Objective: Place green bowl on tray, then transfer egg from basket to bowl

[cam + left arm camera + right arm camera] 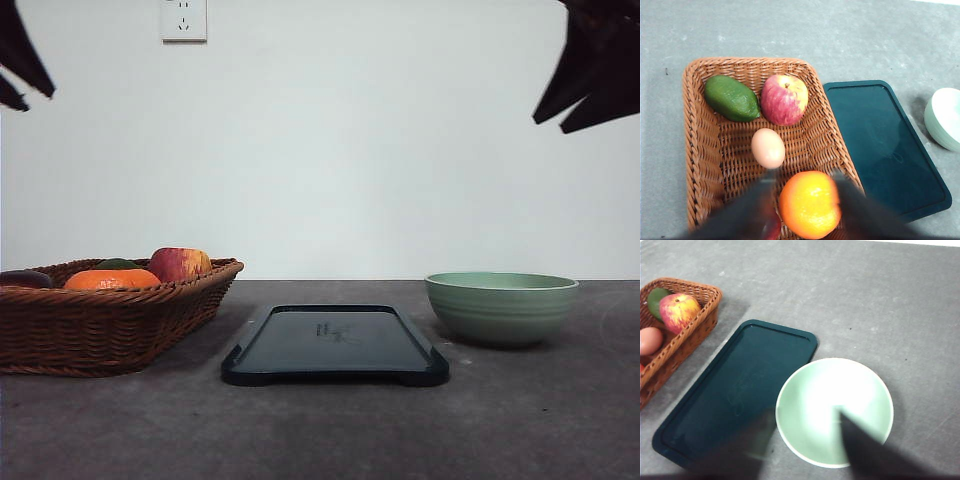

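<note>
1. The tray sits mid-table, totally bare. The basket is just beside its left edge, and the green bowl is on the table just off its right edge with a thin strip of open tabletop between.
2. The left gripper hangs high over the basket, fingers spread apart. Its wrist view shows the egg mid-basket, which the front view hides behind the rim.
3. The right gripper hovers above the bowl, fingers apart, touching nothing.
</note>
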`<state>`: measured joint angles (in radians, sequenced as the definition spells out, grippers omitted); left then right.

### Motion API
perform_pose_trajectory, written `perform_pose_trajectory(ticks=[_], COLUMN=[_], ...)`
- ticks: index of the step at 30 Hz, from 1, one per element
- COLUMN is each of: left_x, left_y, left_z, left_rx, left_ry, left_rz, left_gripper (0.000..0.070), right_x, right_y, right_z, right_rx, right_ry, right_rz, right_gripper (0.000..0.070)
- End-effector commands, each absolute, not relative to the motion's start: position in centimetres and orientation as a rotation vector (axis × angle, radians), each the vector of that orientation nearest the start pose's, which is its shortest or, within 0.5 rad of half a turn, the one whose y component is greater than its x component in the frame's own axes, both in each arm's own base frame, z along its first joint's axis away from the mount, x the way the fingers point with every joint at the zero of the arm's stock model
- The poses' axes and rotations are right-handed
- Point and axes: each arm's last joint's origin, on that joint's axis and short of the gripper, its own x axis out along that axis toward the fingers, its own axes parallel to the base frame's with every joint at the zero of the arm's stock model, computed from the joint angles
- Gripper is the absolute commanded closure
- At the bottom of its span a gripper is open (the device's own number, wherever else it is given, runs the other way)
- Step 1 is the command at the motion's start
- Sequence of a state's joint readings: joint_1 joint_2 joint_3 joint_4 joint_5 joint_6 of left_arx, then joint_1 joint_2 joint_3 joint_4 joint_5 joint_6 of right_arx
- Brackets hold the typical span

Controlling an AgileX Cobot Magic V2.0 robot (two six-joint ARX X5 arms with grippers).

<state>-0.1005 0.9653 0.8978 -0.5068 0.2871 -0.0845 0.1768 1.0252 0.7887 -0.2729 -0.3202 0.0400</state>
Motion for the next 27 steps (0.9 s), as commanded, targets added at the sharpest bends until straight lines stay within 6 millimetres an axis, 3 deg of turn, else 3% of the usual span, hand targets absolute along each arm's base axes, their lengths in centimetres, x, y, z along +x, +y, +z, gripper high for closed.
perform_pose_trajectory(ticks=[1, 11, 16, 21, 27], left_x=[19.8, 19.8, 19.8, 19.8, 19.8], left_y=[-2.8, -2.9, -2.9, -2.9, -3.1], left_z=[32.0, 32.1, 32.1, 32.1, 32.1], left_rx=[-0.114, -0.120, -0.120, -0.120, -0.117], left_ry=[0.559, 0.555, 0.554, 0.554, 0.555], left_rz=[-0.363, -0.362, -0.362, -0.362, -0.372], left_gripper=[0.0330, 0.0331, 0.0332, 0.0332, 0.0333], right_x=[21.6, 21.6, 22.4, 24.3, 28.1], right_y=[4.9, 4.6, 4.2, 3.8, 3.6], right_z=[29.0, 30.0, 31.0, 31.2, 30.1], right_rx=[0.052, 0.119, 0.165, 0.184, 0.168], right_ry=[0.496, 0.528, 0.630, 0.782, 0.928], right_rz=[0.486, 0.399, 0.334, 0.289, 0.261], right_gripper=[0.0282, 0.0288, 0.0297, 0.0299, 0.0299])
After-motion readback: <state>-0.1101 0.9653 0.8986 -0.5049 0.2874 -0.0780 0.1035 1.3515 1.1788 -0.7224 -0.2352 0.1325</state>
